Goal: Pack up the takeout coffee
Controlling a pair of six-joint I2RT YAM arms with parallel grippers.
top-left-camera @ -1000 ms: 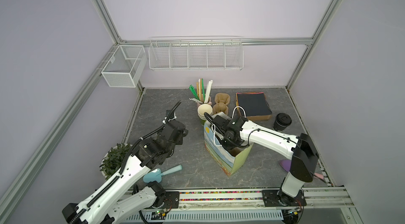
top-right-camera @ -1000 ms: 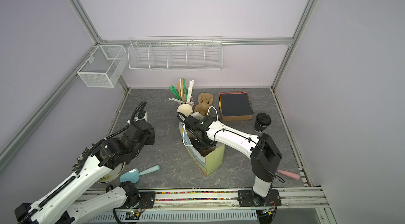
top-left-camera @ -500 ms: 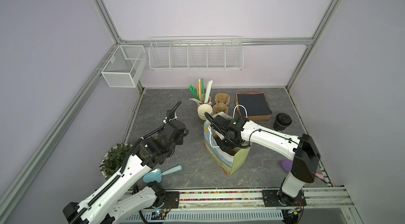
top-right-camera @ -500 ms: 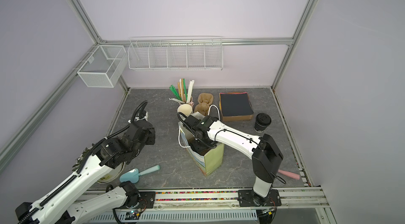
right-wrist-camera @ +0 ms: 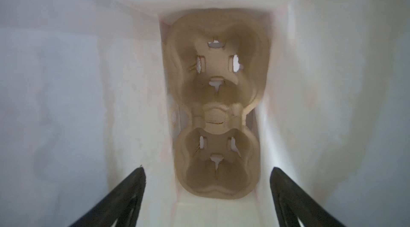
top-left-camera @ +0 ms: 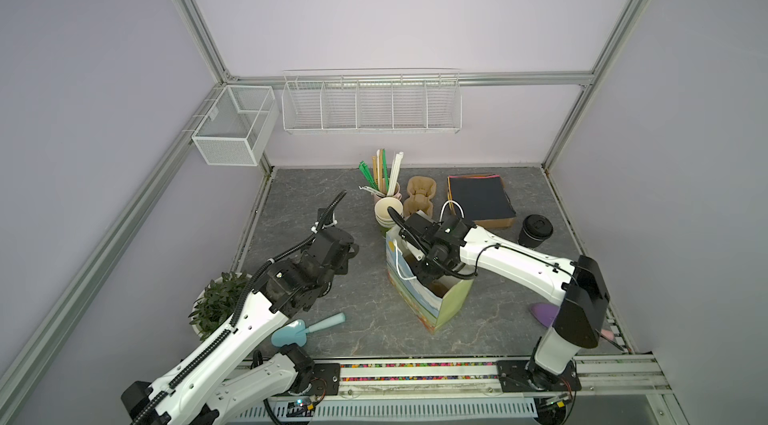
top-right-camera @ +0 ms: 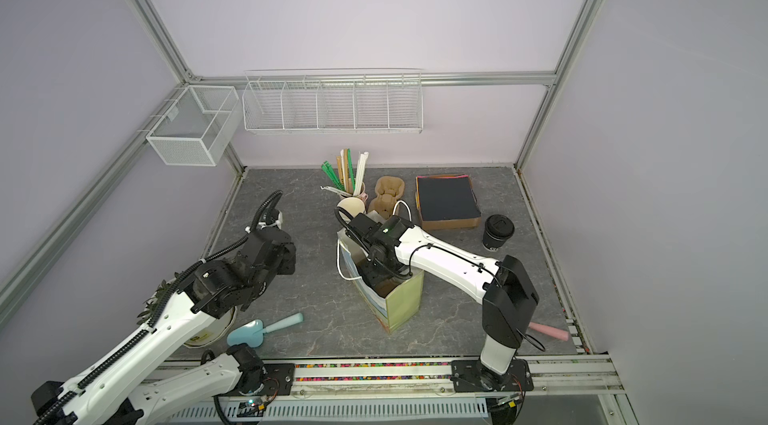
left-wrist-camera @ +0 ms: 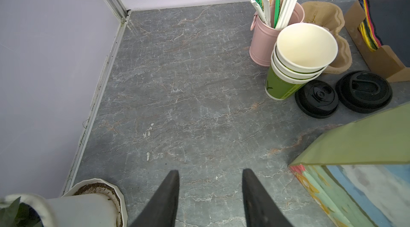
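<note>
The takeout coffee [top-left-camera: 536, 229] [top-right-camera: 498, 231], a cup under a round black lid, stands alone at the right of the table, apart from both arms. A paper bag [top-left-camera: 451, 302] [top-right-camera: 405, 298] stands upright in the middle. My right gripper [right-wrist-camera: 207, 168] reaches down into it, open and holding nothing. Below it, a brown two-cup carrier [right-wrist-camera: 217, 108] lies on the bag's bottom. In both top views the bag and wrist hide its fingers. Left of the bag, my left gripper [left-wrist-camera: 210, 170] [top-left-camera: 351, 250] hovers open over bare table.
Behind the bag stand a stack of lidless cups [left-wrist-camera: 297, 59], two loose black lids [left-wrist-camera: 316, 98], a pink tin of straws [left-wrist-camera: 266, 37], more carriers [top-left-camera: 420, 196] and a napkin box [top-left-camera: 480, 198]. A potted plant [top-left-camera: 216, 306] and blue scoop [top-left-camera: 303, 329] lie front left.
The right wrist has shifted slightly inside the bag's mouth and the bag's near handle has swung a little. The left arm has barely moved.
</note>
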